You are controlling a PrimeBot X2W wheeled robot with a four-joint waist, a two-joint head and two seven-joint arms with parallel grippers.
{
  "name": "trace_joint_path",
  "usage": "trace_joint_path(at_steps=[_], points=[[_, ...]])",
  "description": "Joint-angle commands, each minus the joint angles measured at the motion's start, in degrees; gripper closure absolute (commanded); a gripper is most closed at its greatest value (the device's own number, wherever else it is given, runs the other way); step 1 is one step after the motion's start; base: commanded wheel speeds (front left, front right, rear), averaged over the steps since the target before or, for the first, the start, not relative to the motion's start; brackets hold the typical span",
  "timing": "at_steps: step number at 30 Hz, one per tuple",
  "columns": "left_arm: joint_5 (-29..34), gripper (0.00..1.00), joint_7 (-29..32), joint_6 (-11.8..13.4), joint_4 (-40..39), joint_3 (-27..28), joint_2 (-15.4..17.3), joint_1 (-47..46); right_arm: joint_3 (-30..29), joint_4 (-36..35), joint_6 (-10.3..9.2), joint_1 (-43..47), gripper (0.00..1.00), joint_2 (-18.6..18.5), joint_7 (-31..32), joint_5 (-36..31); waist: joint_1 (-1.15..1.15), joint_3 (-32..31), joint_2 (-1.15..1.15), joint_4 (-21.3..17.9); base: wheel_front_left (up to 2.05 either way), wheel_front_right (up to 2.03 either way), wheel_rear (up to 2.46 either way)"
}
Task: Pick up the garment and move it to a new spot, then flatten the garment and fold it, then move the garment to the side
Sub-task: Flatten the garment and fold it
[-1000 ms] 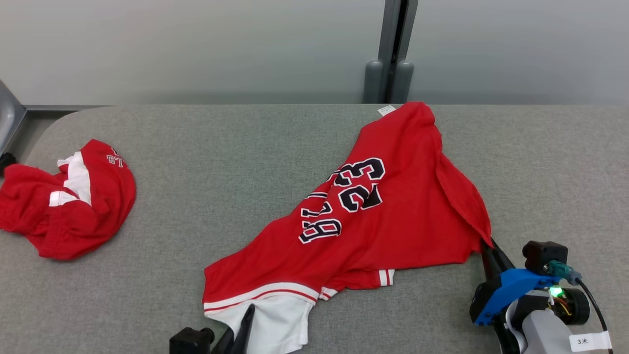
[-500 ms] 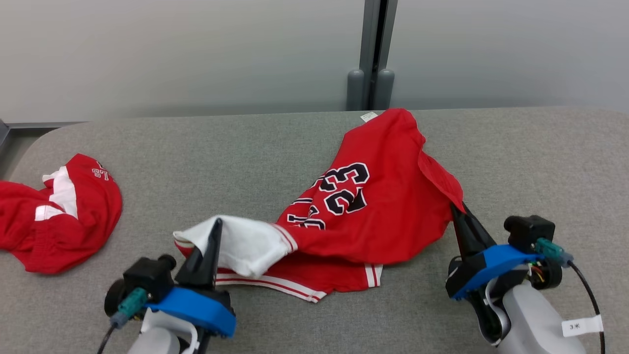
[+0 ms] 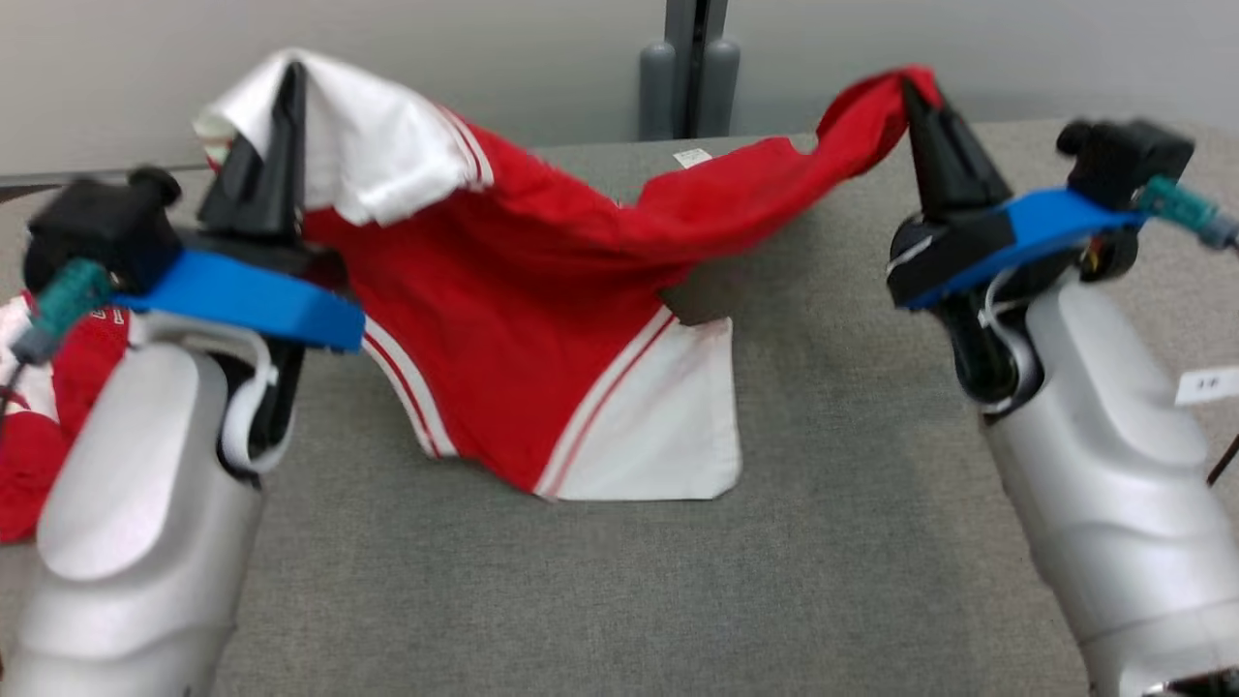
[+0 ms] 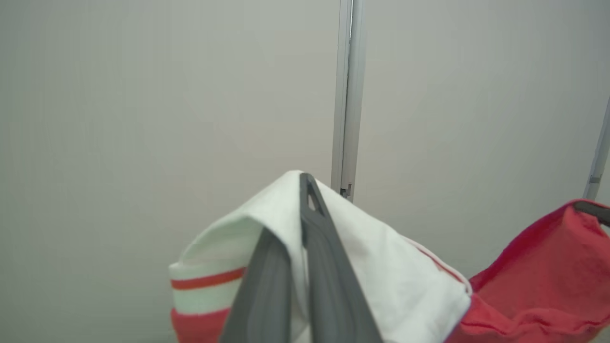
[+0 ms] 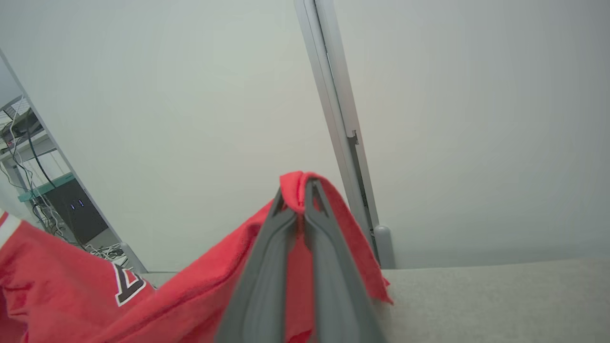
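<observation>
1. Table (image 3: 852, 552): grey fabric top, spread beneath and between both claws.
2. Wall (image 3: 1065, 48): pale grey panels, beyond the fingertips of both claws.
3. Garment (image 3: 503, 290): red jersey with white panels and red-and-white striped trim. It is slung between the 2 claws, both gripped ends raised above the table. The red middle sags between them. A white-cornered lower part hangs below the level of the fingertips, nearer the left claw, down toward the table. Whether it rests there cannot be told. The right wrist view shows part of a dark, white-edged numeral on the red cloth.
4. Spare red garment (image 3: 21, 465): red and white, bunched on the table outside the left claw, beside its pale forearm, partly hidden.
5. Post (image 3: 682, 58): grey upright in the wall, beyond and between the claws.
6. Left claw (image 3: 290, 77): clenched on the garment's white edge, cloth draped over its fingertips.
7. Right claw (image 3: 910, 92): clenched on a red corner of the garment, cloth folded over its tips.
8. Label (image 3: 691, 156): small white tag at the garment's far edge, between the claws.
</observation>
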Motion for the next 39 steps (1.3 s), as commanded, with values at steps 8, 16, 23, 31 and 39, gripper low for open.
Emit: trace_joint_path(at_steps=[8,16,23,31,39], points=[[-0.5,1.0,1.4,-0.9,4.5,0.8,1.6,-21.5,-2.4,5.5,0.01,-20.6,1.0,-1.2,2.2,2.9,0.0,8.4,0.0,-0.5,0.0,0.0,0.0],[-1.8,1.0,0.6,-1.3,15.2,-0.6,1.0,-43.5,-7.0,15.0,0.01,-40.7,1.0,-2.3,2.6,5.1,0.0,14.7,0.0,-0.8,0.0,0.0,0.0],[-3.8,1.0,-1.5,-1.3,23.1,-4.4,-1.0,-57.1,-8.2,21.9,0.01,-52.1,1.0,-2.8,0.5,5.7,0.0,17.2,0.0,-0.6,0.0,0.0,0.0],[-8.2,1.0,-3.6,-1.3,26.1,-9.2,-0.7,-53.6,-4.2,21.9,0.01,-47.0,1.0,-2.1,-1.2,8.9,0.0,18.5,0.0,-0.2,0.0,0.0,0.0],[-9.4,1.0,-3.9,-1.3,19.1,-4.5,0.1,-35.6,1.4,14.7,0.01,-29.4,1.0,-1.7,-3.0,14.2,0.0,17.5,0.0,-0.9,0.0,0.0,0.0]])
